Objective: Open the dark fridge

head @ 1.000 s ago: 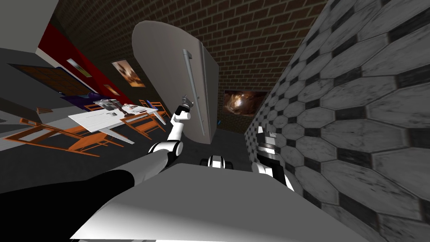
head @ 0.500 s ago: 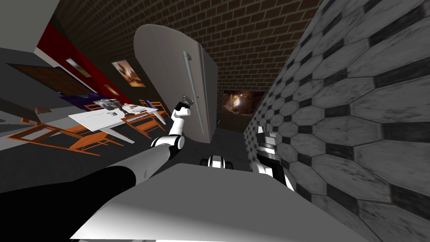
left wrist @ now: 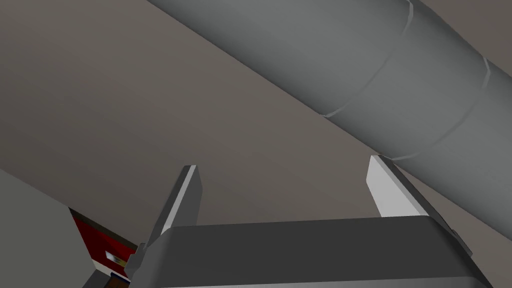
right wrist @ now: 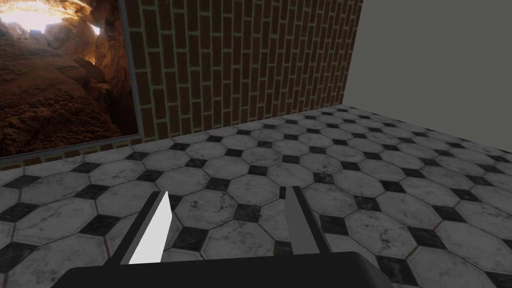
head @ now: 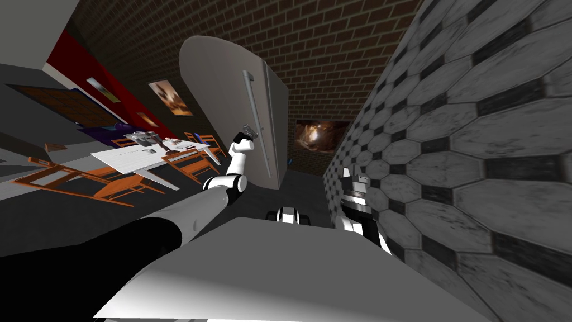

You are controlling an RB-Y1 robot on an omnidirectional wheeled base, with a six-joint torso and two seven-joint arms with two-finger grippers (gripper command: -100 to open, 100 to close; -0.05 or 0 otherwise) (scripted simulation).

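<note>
The fridge (head: 226, 106) is a tall grey cabinet against the brick wall, its door shut, with a long grey bar handle (head: 254, 117) running down its front. My left gripper (head: 249, 132) is raised at the door, just beside the lower half of the handle. In the left wrist view the left gripper (left wrist: 287, 187) is open, facing the flat grey-brown door (left wrist: 140, 100). The thick handle bar (left wrist: 400, 85) crosses just past one fingertip (left wrist: 387, 187), not between the two. My right gripper (head: 352, 178) hangs low by the tiled wall, open (right wrist: 227, 220) with nothing in it.
A wall of grey and black tiles (head: 475, 140) stands close on my right. A white table (head: 145, 154) with orange chairs (head: 111, 187) stands to the left of the fridge. A framed picture (head: 319, 137) hangs on the brick wall beside the fridge.
My left hand has crept slightly up and toward the handle. The head view has shifted a little. The right arm has not moved.
</note>
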